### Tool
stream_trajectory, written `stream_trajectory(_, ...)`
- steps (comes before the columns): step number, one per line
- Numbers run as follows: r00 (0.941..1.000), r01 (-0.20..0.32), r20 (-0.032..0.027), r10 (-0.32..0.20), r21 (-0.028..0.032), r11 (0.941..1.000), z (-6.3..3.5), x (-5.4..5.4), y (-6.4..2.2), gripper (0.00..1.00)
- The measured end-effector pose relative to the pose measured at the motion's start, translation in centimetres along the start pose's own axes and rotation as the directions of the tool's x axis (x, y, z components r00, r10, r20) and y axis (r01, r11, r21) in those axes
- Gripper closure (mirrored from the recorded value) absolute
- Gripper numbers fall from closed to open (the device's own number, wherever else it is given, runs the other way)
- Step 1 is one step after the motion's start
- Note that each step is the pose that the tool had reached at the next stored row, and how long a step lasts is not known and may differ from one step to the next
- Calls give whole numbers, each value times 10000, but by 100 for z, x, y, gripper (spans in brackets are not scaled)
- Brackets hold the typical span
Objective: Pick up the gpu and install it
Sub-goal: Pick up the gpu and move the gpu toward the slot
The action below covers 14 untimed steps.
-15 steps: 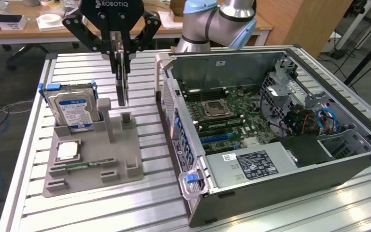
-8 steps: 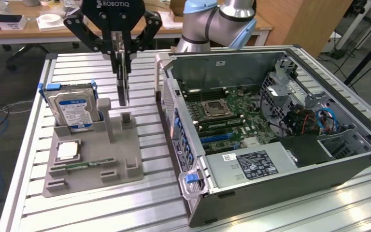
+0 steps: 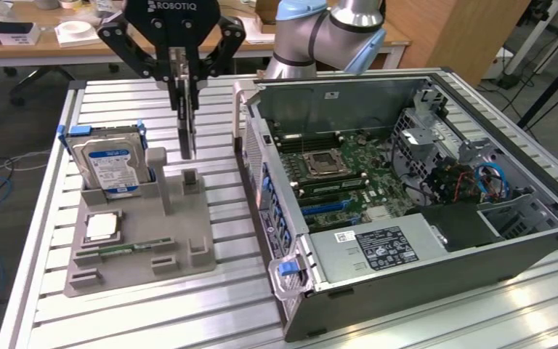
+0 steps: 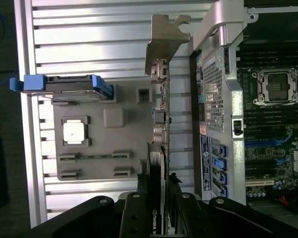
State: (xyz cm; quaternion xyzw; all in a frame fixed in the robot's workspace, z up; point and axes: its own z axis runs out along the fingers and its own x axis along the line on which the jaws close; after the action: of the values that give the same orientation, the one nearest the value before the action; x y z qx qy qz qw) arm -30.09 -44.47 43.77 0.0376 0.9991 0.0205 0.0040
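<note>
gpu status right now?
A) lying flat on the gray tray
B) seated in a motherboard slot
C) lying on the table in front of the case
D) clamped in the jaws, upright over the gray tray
D: the gripper has its jaws shut on the gpu, which hangs on edge over the gray tray, between the hard drive and the open case, not inside it.

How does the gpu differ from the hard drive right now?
The gpu hangs gripped in the end effector above the gray holder; the hard drive stands slotted in that holder. The gpu is thin and dark with a silver bracket; the hard drive is thicker, with a blue-white label and blue side rails. Both stand on edge.
</note>
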Motion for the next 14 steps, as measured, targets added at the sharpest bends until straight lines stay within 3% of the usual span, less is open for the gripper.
stream_trajectory(14, 10000, 0, 0, 0, 0, 10000, 0, -31, 2, 74)
